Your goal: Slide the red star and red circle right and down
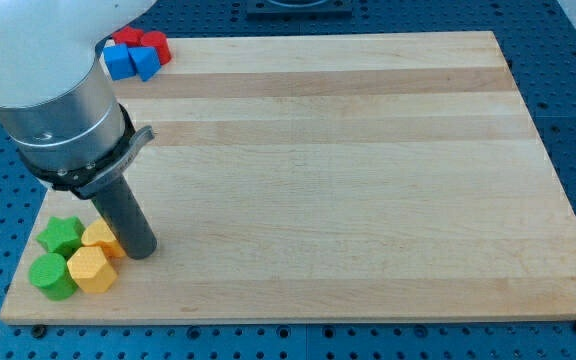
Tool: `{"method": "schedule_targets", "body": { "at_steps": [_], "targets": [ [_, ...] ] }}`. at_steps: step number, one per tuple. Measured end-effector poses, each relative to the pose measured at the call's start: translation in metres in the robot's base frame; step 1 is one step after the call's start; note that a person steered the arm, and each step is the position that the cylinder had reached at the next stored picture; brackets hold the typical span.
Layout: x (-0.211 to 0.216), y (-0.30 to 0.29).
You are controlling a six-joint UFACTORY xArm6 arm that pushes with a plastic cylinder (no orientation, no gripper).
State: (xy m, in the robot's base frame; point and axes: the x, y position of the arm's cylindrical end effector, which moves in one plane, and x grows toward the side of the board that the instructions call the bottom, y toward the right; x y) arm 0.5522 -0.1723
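Observation:
Two red blocks sit at the board's top left corner: one [125,37], partly hidden behind my arm, and one [157,45] to its right; I cannot make out which is the star and which the circle. Two blue blocks [119,62] [145,64] lie just below them, touching. My tip [140,251] is far down the view's left side, next to the yellow blocks, well away from the red ones.
A green star [60,236], a green cylinder [52,275], a yellow hexagon [92,269] and another yellow block [101,238] cluster at the bottom left corner. The arm's wide grey body [53,100] covers the upper left board edge. The wooden board [368,180] lies on a blue table.

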Motion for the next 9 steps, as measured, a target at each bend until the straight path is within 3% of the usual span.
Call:
{"method": "schedule_targets", "body": {
  "at_steps": [1, 3, 4, 5, 7, 8, 9],
  "targets": [
    [-0.005, 0.0],
    [-0.089, 0.016],
    [-0.089, 0.015],
    [-0.108, -0.016],
    [-0.185, -0.13],
    [-0.188, -0.133],
    [-0.22, -0.133]
  ]
}}
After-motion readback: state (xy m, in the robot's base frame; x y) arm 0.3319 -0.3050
